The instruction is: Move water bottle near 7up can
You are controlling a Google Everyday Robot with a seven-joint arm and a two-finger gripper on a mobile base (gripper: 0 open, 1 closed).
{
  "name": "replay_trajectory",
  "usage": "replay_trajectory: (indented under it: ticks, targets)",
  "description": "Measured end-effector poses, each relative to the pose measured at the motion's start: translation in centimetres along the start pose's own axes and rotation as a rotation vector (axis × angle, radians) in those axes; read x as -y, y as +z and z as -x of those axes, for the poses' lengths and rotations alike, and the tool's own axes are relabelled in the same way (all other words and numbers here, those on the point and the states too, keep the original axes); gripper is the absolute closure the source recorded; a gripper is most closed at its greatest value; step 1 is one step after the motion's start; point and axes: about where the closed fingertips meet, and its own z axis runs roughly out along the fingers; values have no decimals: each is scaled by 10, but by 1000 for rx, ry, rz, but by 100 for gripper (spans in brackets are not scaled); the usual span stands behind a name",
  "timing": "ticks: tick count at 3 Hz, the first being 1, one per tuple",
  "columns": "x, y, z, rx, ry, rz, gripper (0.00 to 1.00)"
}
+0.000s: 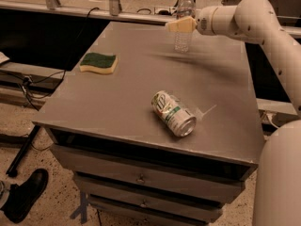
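Observation:
The water bottle [183, 40] stands upright near the far edge of the grey table [141, 65]; it is clear plastic with a white cap. My gripper [177, 25] reaches in from the right at the bottle's mid height, and its tan tip crosses in front of the bottle's body. The 7up can [173, 113] lies on its side in the middle front of the table, silver-white with green markings, well in front of the bottle and apart from the gripper.
A green and yellow sponge [98, 62] lies on the table's left side. A rail with cables and posts runs behind the table. The table's front edge has drawers below. A dark shoe [23, 194] is on the floor at lower left.

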Motion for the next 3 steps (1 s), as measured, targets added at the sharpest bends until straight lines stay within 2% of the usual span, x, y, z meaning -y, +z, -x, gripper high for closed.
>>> replay_trajectory:
  ticks: [2,3]
  targets:
    - [-4,-27,8,49,7,-16,63]
    - [-15,-54,22,85,-10,-4,85]
